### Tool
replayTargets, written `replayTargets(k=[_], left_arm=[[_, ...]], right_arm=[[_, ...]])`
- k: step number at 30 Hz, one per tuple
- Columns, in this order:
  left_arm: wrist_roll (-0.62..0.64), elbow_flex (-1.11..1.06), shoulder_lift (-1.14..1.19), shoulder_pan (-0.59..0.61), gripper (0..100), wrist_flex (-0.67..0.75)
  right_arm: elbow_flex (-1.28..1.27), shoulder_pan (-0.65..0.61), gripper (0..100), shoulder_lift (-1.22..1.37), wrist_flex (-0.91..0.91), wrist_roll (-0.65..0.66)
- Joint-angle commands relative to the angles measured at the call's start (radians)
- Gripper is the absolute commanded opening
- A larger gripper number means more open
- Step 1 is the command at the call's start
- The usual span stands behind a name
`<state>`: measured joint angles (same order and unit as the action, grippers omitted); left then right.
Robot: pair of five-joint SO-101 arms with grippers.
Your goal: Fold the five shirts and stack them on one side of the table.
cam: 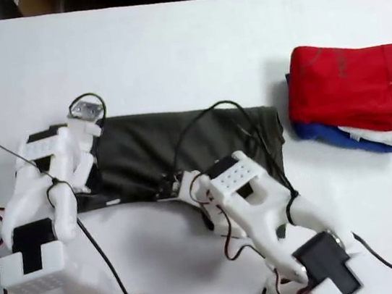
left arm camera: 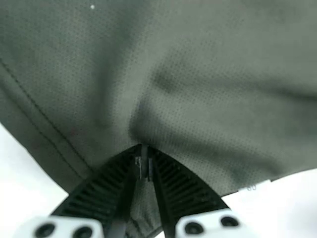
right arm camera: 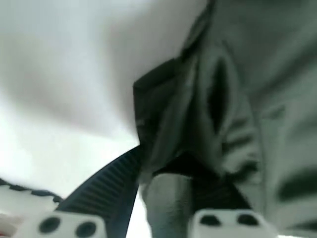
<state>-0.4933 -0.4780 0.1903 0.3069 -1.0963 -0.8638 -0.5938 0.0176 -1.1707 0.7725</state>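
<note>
Currently dark shirt (cam: 181,145) lies as a long band mid-surface (cam: 167,48), folded stack (cam: 349,92) toward the right edge. Grips: left claw (left arm camera: 143,166) pinched together on its cloth, right claw (right arm camera: 163,173) clamped on a bunched edge. Judged light, limp, sagging: take doubled edges.

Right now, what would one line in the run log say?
left gripper: shut on shirt | right gripper: shut on shirt | stack: red over blue, white, folded
</note>
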Motion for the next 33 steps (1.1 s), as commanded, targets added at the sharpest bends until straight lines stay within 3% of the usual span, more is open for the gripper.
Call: replayTargets(k=[1,9,17,28,33], left_arm=[[0.003,-0.005,0.006,-0.003,3,0.018],[0.002,-0.005,0.006,-0.003,3,0.018],[0.0,-0.005,0.006,-0.003,3,0.018],[0.0,-0.005,0.006,-0.003,3,0.018],[0.0,-0.005,0.006,-0.005,3,0.018]], right_arm=[[-0.002,-0.021,2.2,0.117,-0.025,0.003],[0.034,-0.021,2.1,0.058,-0.03,0.003],[0.227,-0.019,2.1,-0.027,-0.249,0.072],[0.651,0.234,2.1,0.117,-0.323,0.235],[0.876,0.271,2.1,0.278,-0.323,0.259]])
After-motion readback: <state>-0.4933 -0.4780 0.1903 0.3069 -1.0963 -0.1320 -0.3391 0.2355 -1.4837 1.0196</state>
